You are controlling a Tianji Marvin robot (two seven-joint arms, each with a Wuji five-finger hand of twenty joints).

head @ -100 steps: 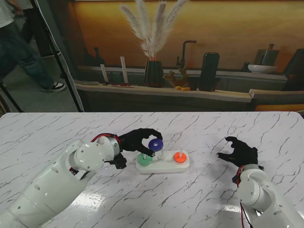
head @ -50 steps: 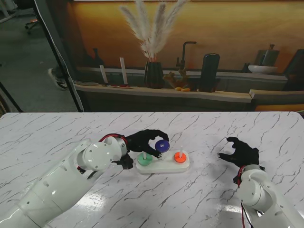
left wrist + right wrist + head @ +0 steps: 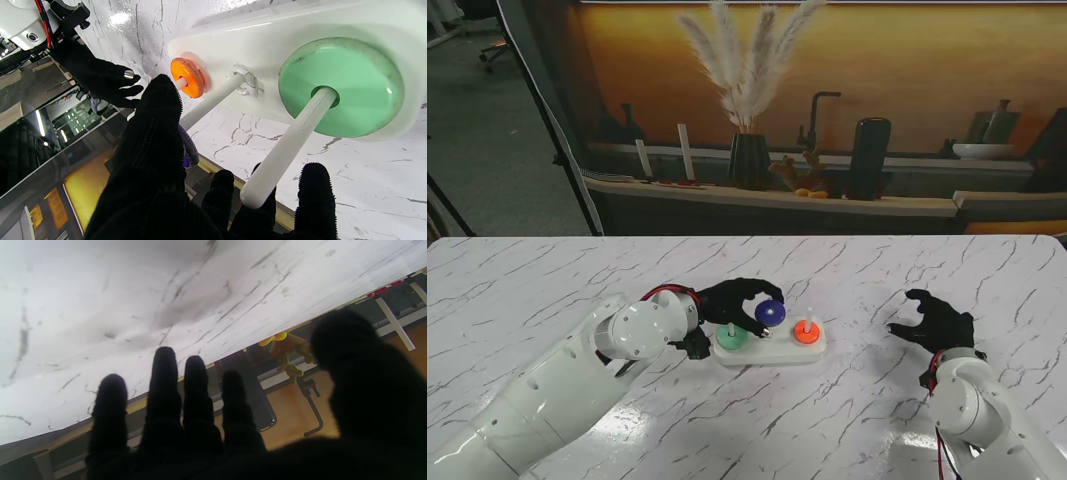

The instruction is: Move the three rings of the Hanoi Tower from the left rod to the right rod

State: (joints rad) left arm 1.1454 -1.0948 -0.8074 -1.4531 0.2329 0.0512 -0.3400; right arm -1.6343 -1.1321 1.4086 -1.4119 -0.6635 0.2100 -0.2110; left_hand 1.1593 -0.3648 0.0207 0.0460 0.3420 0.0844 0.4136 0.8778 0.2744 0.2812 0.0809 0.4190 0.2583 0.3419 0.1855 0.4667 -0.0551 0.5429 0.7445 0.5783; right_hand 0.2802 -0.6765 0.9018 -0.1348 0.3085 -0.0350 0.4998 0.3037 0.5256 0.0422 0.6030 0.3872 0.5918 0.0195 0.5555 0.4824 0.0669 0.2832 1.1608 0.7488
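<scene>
A white base (image 3: 772,351) carries three upright rods. The green ring (image 3: 731,337) lies at the foot of the left rod and the orange ring (image 3: 805,331) at the foot of the right rod. My left hand (image 3: 730,300) is shut on the blue ring (image 3: 769,313), pinched between thumb and fingers at the tip of the middle rod. In the left wrist view the green ring (image 3: 340,86) and orange ring (image 3: 187,77) show plainly, while the thumb hides most of the blue ring (image 3: 190,150). My right hand (image 3: 937,322) hovers open to the right of the base.
The marble table (image 3: 547,280) stretches around the base. Beyond its far edge stands a counter with a vase of pampas grass (image 3: 749,150), a black tap (image 3: 815,110) and a dark canister (image 3: 868,150). A tripod leg (image 3: 552,130) stands at the far left.
My left hand has carried the blue ring rightward from beside the left rod to the middle rod, and lowered it a little. The right hand has barely moved.
</scene>
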